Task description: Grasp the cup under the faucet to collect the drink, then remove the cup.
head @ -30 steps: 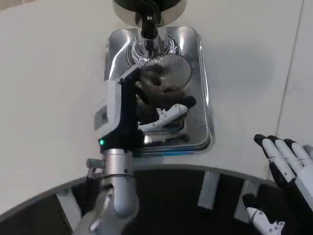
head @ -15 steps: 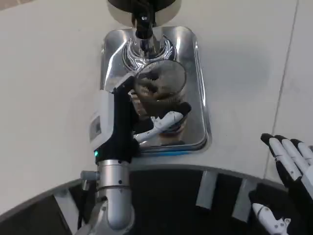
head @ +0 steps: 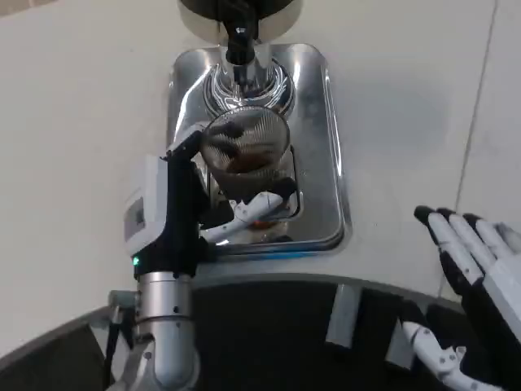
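Cup (head: 246, 145) comes first in the job, but the biggest thing is the one white tabletop (head: 81, 122). On it lies one shiny metal tray (head: 326, 138). At the far end of the tray stands one drink machine with a dark round top (head: 238, 8) and one black faucet (head: 238, 45) with a shiny base.

One silver arm shows. The left forearm (head: 163, 326) comes up from the bottom, and the left hand (head: 191, 204) is at the left side of the tray. Its fingers (head: 256, 208) wrap around the cup and hold it. The right hand (head: 476, 285) is at the lower right, well apart from the tray. It holds nothing, and its fingers are spread.

There is one cup. It is clear glass with thin lines on it and has brown drink inside. It sits over the tray, just in front of the faucet and a little to the near side of it. It is hard to tell if the cup's bottom touches the tray.
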Controlling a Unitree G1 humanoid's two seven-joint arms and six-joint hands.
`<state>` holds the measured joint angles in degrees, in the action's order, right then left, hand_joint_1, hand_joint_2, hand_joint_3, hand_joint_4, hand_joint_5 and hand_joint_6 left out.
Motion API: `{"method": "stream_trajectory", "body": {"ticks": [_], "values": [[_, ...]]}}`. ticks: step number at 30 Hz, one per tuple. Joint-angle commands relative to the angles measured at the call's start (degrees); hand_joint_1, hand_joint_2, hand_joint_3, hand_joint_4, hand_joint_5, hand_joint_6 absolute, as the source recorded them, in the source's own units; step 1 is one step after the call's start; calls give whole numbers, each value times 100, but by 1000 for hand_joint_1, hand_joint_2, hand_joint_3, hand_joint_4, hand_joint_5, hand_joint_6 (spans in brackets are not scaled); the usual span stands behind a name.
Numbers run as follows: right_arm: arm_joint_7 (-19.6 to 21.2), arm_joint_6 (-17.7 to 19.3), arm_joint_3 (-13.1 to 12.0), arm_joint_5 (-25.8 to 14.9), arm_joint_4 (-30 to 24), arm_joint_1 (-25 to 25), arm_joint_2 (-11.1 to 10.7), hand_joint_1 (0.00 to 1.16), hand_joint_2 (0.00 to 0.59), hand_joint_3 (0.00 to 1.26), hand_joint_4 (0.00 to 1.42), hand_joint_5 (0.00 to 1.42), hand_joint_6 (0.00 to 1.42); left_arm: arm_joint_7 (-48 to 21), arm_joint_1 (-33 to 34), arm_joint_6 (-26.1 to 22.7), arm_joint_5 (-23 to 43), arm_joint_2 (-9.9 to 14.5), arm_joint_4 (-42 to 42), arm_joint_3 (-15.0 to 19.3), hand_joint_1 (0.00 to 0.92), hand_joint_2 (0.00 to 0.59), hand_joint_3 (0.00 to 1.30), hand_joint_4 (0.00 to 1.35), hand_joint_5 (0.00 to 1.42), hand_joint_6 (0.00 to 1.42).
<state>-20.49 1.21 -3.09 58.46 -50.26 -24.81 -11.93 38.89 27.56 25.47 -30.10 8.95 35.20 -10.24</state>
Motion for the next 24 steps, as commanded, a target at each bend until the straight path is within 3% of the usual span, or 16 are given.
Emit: {"method": "stream_trajectory", "body": {"ticks": [1, 10, 24], "values": [[-87, -38, 17, -40, 75, 124, -76, 135, 495, 0, 0, 0, 0, -16, -109, -41, -27, 87, -215, 79, 714, 54, 1233, 1236, 1361, 1424], [-163, -105, -15, -200, 234, 553, -203, 134, 495, 0, 0, 0, 0, -107, -348, -197, -52, 188, -661, 173, 721, 55, 1237, 1236, 1360, 1424], [-108, -207, -152, -598, 654, 1214, -642, 134, 499, 0, 0, 0, 0, -193, -712, -294, -124, 263, -1144, 242, 723, 56, 1247, 1236, 1360, 1424]]}}
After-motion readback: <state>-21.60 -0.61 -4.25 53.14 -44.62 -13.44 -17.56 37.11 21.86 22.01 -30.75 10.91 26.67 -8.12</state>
